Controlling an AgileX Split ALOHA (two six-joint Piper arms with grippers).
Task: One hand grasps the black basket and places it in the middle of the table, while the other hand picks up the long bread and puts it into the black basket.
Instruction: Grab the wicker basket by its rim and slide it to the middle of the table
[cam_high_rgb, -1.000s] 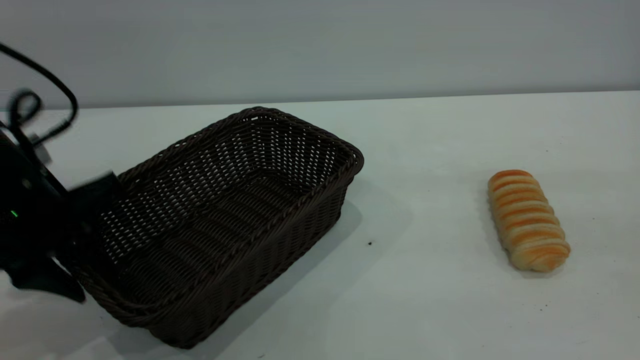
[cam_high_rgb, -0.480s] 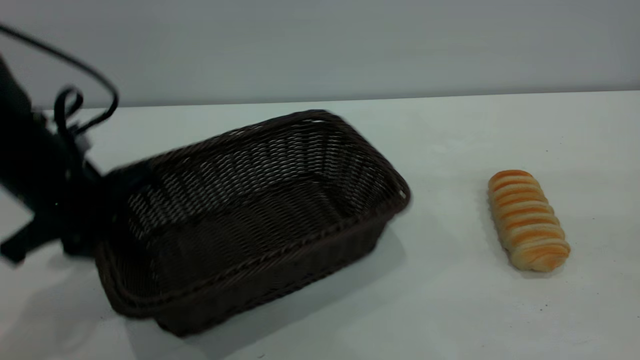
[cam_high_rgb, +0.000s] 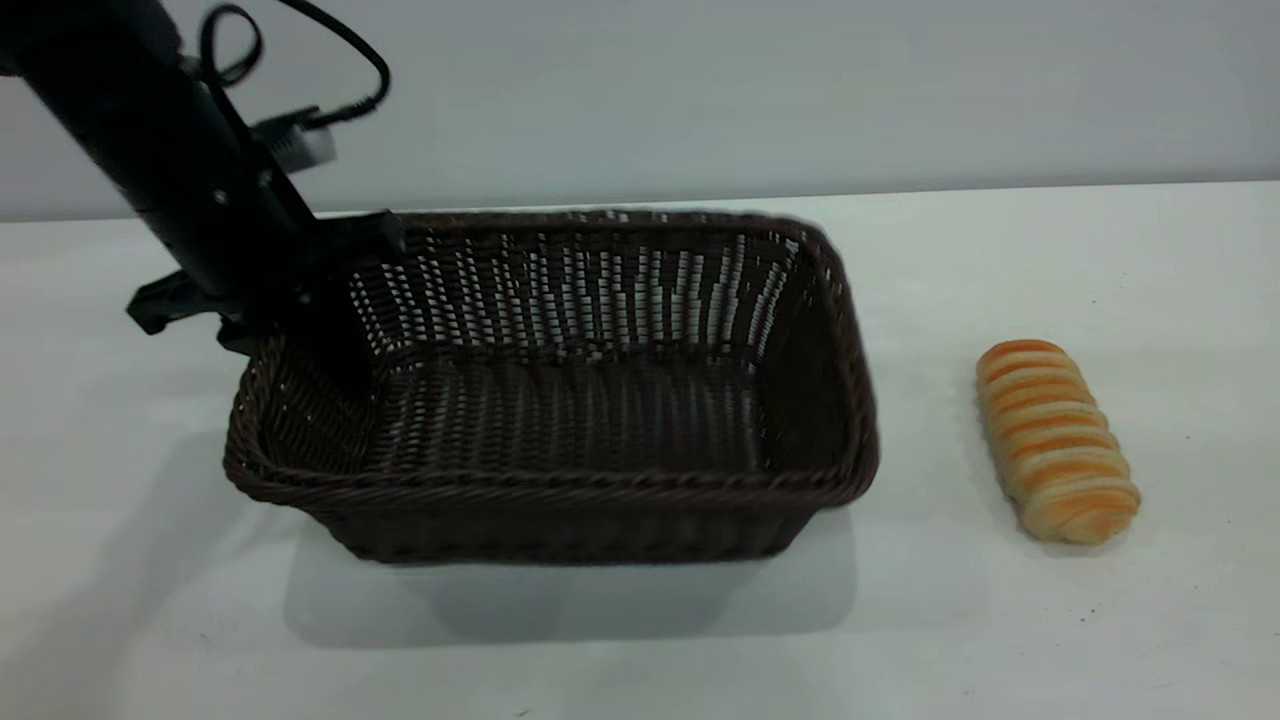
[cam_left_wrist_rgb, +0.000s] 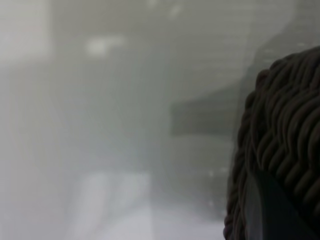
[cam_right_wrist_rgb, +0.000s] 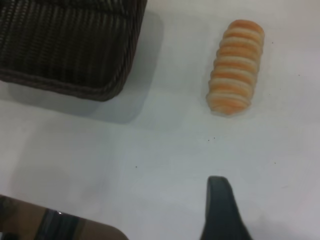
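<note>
The black basket (cam_high_rgb: 560, 400) is a large dark woven wicker basket at the middle of the white table (cam_high_rgb: 1000, 640), long side facing me. My left gripper (cam_high_rgb: 312, 335) is shut on its braided rim at the left rear corner. In the left wrist view one finger (cam_left_wrist_rgb: 260, 212) lies against the rim (cam_left_wrist_rgb: 287, 135). The long bread (cam_high_rgb: 1055, 440) lies on the table to the right of the basket, apart from it. In the right wrist view my right gripper (cam_right_wrist_rgb: 250, 210) hangs open and empty above bare table, short of the bread (cam_right_wrist_rgb: 235, 75) and the basket corner (cam_right_wrist_rgb: 75, 50).
The left arm (cam_high_rgb: 170, 150) with its cables and small grey box (cam_high_rgb: 295, 140) leans in from the upper left. A grey wall stands behind the table. The table's front edge (cam_right_wrist_rgb: 60, 225) shows in the right wrist view.
The left arm has carried the basket to the right and turned it from skewed to square-on. The arm has risen and moved inward. The bread has not moved.
</note>
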